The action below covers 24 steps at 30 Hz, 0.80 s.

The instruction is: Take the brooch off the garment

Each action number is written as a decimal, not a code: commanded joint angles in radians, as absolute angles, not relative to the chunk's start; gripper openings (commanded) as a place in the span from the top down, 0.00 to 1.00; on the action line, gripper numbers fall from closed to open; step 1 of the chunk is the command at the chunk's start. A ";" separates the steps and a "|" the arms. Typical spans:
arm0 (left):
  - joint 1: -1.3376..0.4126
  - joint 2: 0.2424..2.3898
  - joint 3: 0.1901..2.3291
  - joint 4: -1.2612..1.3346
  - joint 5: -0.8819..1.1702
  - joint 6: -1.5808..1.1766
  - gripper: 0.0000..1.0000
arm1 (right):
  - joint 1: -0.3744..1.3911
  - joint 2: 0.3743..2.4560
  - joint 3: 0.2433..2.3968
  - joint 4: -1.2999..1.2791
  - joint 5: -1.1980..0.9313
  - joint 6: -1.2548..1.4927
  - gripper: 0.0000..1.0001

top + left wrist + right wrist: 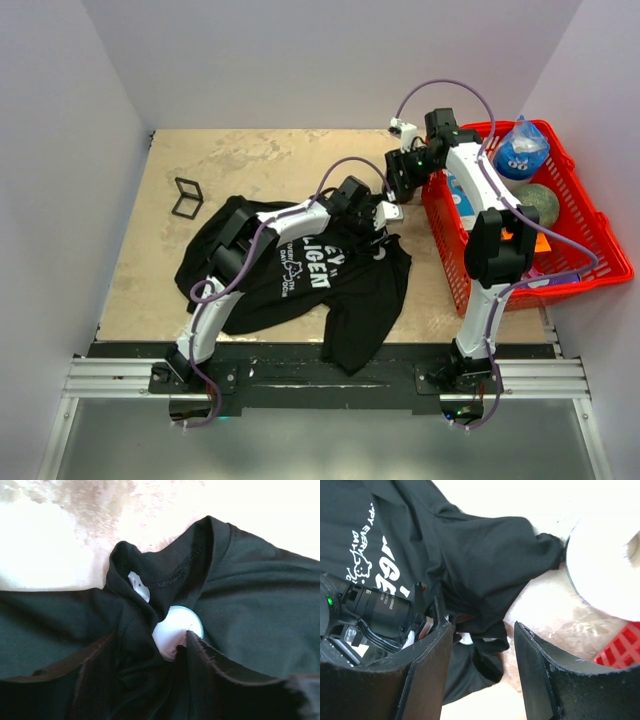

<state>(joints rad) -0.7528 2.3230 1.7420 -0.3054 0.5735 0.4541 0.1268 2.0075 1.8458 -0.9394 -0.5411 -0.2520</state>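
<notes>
White disc (172, 627) partly behind a finger (225, 675), left hand (150, 680) sunk in garment (260, 605) (grip unclear)

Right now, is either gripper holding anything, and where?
Right gripper: nothing, jaws open. Left gripper: fingers flank a white disc at the T-shirt collar; whether they grip it cannot be told.

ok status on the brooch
left end effector astride round white brooch at garment collar, grip unconfirmed. right end effector open, empty, hovering alongside. cloth bunched around brooch.
</notes>
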 commanded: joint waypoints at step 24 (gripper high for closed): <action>-0.680 2.464 1.720 -0.373 0.679 0.173 0.61 | 0.132 1.957 1.842 -0.951 -0.549 -0.244 0.43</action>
